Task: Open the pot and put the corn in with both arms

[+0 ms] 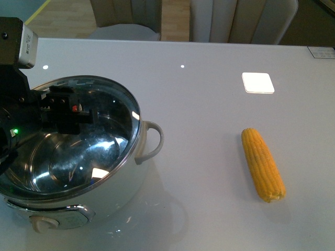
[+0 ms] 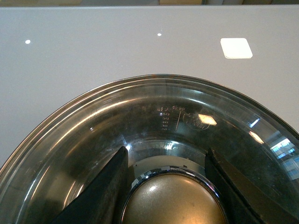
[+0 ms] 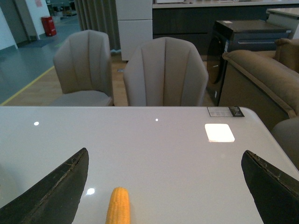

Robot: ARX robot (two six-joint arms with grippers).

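Lid [image 1: 107, 117] atop pot [image 1: 123, 191], corn [image 1: 263, 164] outside, left jaws seemingly pinching knob [image 2: 173, 203], right jaws spread

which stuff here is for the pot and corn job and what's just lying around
Job: pot, glass lid, corn, left hand astride the lid knob, right hand near the corn.
Lying about: two chairs, sofa, small card on the table corner.

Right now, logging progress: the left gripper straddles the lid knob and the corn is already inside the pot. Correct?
Not quite. The corn lies on the table, right of the pot, not inside it; the front view shows this. The left gripper does straddle the lid knob.
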